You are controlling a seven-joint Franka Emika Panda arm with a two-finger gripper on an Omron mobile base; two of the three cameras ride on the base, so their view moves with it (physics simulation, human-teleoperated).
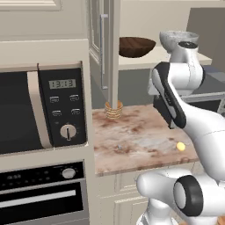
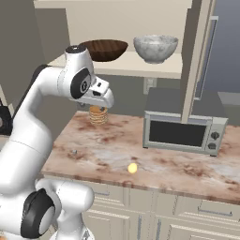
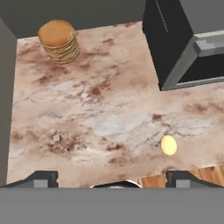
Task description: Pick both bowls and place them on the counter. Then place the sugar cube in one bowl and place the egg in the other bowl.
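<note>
Both bowls stand on a cream shelf point(image 2: 140, 68) above the counter: the dark brown wooden bowl point(image 2: 104, 49) point(image 1: 136, 46) and, beside it, the pale grey mottled bowl point(image 2: 155, 48) point(image 1: 172, 36), partly behind my arm in the left base view. On the marbled counter point(image 2: 93, 154) point(image 1: 132, 132) lie the tiny sugar cube point(image 3: 57, 138) point(image 2: 74, 152) point(image 1: 119, 147) and the yellow egg point(image 3: 169, 145) point(image 2: 132, 168) point(image 1: 180, 146). My gripper point(image 3: 113, 179) hangs well above the counter, looking down, open and empty, with its fingertips point(image 3: 41, 178) far apart. It is below shelf height, in front of the brown bowl.
A stack of tan pancakes point(image 3: 59, 41) point(image 2: 98, 115) stands at the counter's back. A grey toaster oven point(image 2: 183, 131) point(image 3: 188, 43) takes up the right of the counter. An open cabinet door point(image 1: 107, 48) hangs left of the shelf, and a built-in microwave point(image 1: 41, 110) bounds the counter's left.
</note>
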